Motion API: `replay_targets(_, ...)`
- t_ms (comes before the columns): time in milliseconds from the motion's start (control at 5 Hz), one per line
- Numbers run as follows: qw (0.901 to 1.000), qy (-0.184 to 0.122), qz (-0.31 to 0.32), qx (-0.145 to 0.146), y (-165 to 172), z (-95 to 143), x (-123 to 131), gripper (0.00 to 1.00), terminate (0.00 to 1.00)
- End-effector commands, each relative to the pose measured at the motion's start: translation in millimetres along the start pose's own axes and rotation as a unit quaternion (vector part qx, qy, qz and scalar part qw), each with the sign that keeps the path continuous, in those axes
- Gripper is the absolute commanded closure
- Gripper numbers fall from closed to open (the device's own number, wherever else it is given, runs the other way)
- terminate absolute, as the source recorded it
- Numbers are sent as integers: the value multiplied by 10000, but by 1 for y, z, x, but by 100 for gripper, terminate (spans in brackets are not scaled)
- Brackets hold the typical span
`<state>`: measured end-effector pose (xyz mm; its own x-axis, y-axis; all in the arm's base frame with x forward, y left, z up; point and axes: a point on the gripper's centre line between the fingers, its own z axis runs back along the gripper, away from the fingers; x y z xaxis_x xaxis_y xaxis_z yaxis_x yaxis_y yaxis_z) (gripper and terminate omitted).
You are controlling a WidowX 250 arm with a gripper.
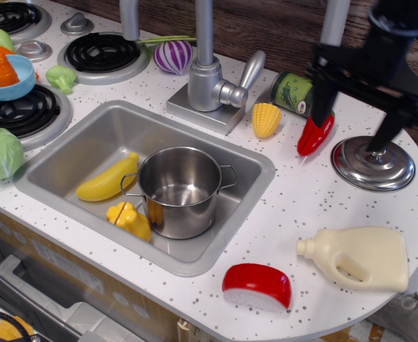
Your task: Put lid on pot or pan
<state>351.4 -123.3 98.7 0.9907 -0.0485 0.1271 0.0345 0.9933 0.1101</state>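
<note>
The shiny steel pot (pixel 180 191) with two wire loop handles stands open and empty in the sink (pixel 73 153). The round steel lid (pixel 371 167) lies flat on the counter at the far right. My black gripper (pixel 350 132) hangs above the lid's left part with its fingers (pixel 320 100) spread wide. The right finger reaches down near the lid's knob and hides part of it. The left finger hangs in front of the red pepper (pixel 314 135). The gripper holds nothing.
A yellow banana (pixel 106 182) and a yellow toy (pixel 130 219) lie in the sink beside the pot. Tap (pixel 210 71), corn (pixel 266 119), green can (pixel 293 92) stand behind. A cream bottle (pixel 359 258) and red cheese (pixel 257 286) lie at the front right.
</note>
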Motion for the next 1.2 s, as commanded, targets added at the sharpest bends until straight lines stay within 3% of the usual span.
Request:
replay_targets(0,9985,-521,29,-194,-16,-1,41,0,0)
replay_targets(400,9968,-761,-22,-240,-13,-33,61,0,0)
replay_targets(600,9961,-756,-40,-463,-11,-49,67,0,0)
replay_targets(1000,9952,-791,-166,-551,-15,-60,74,0,0)
